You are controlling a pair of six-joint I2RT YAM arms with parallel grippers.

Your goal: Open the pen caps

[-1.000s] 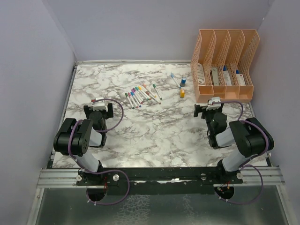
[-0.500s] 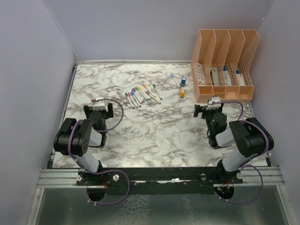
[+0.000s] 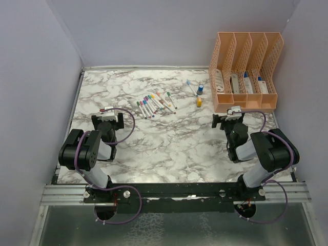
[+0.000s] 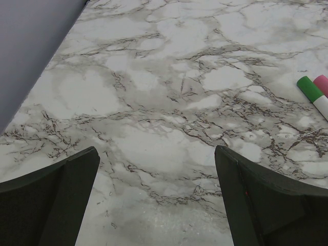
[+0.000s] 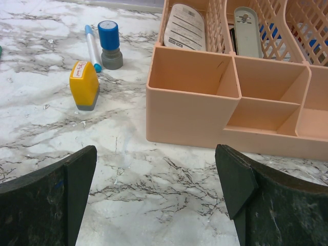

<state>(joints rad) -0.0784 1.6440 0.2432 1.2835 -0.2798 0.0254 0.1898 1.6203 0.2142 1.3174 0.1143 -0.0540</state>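
Note:
Several thin white marker pens with coloured pen caps (image 3: 155, 103) lie side by side in a row on the marble table, middle back. In the left wrist view only a green cap (image 4: 310, 88) and a pink cap (image 4: 322, 83) show at the right edge. My left gripper (image 3: 110, 114) rests low at the left, well short of the pens, open and empty (image 4: 156, 159). My right gripper (image 3: 228, 115) sits at the right just in front of the organiser, open with nothing between its fingers (image 5: 156, 159).
A peach desk organiser (image 3: 245, 72) holding papers and tools stands at the back right (image 5: 192, 97). Left of it are a yellow block (image 5: 84, 84), a blue stamp-like cylinder (image 5: 109, 44) and a light blue pen (image 5: 93, 47). Purple walls close in on three sides.

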